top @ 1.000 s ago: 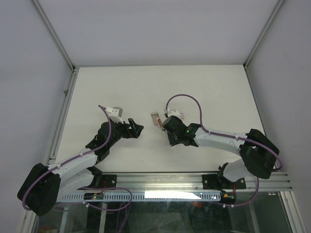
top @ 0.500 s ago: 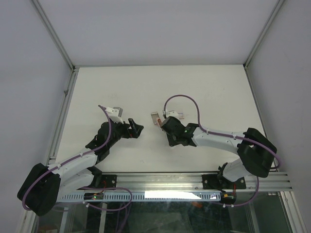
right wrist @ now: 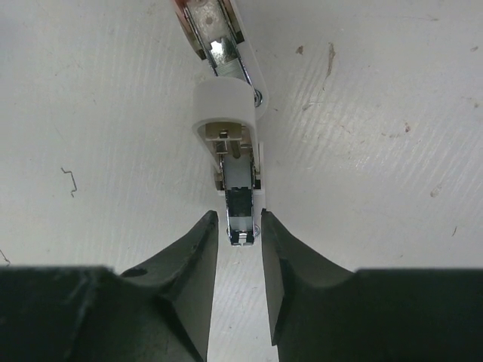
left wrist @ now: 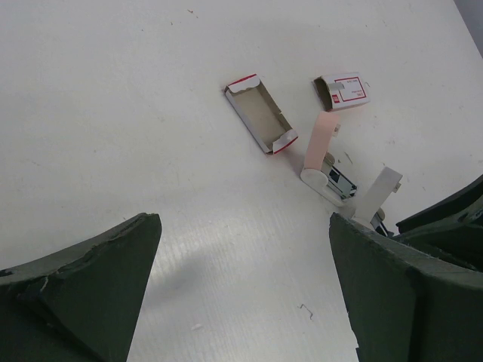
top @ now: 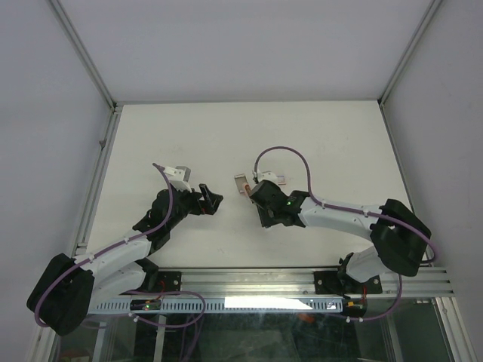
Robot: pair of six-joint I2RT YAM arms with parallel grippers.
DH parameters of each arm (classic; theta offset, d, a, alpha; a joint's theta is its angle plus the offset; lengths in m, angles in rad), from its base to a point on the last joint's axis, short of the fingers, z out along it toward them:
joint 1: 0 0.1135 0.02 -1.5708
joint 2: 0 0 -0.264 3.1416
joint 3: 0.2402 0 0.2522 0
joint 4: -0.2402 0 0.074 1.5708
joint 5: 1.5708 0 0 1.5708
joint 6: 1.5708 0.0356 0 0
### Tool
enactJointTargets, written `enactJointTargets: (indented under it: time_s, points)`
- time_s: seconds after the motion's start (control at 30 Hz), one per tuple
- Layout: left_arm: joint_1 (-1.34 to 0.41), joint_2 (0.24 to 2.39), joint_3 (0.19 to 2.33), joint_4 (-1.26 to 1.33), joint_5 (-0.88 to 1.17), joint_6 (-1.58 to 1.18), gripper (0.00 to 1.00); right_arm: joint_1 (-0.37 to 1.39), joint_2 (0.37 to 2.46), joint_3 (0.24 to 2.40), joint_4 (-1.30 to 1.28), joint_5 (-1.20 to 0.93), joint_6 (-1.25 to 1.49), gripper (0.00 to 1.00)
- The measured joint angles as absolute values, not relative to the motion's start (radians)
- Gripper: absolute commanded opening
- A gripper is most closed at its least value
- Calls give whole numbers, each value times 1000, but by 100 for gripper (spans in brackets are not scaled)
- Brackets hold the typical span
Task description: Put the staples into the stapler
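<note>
so the right gripper (right wrist: 240,230) is down low on the white table (left wrist: 113,90) with its two fingers (right wrist: 192,279) nearly together, one on each side of the metal tip of the white stapler (right wrist: 223,113). the gaps look tiny, but i honestly can't tell if it's actually pinching it or just sitting beside it. there are two small staplers, one pale pink and one white, each with its shiny metal channel showing. the left gripper (left wrist: 243,222) is well off to the side with its fingers spread wide and nothing between them. from its camera you see the whole little cluster: an open cardboard tray (left wrist: 260,113) with red edges lying flat, the staples box (left wrist: 343,90) just past it with its red and white label up, and the staplers nearest the right arm - all near each other but not touching, as far as i can see. there's also a bent loose staple (right wrist: 69,181) on the table beside the right fingers.
</note>
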State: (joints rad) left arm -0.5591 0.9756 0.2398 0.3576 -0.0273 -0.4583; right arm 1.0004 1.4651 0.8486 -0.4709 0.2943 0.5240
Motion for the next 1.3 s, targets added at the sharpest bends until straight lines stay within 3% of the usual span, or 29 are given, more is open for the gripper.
enactJointTargets:
  time_s: [0.3, 0.67, 1.3]
  points:
    - [-559, 974, 240, 358, -28, -458, 99, 1000, 1440, 849, -468, 298, 522, 18]
    - [-559, 975, 240, 358, -28, -458, 99, 1000, 1459, 849, -442, 291, 522, 9]
    - [-559, 974, 240, 358, -28, -458, 99, 1000, 1487, 849, -439, 283, 524, 12]
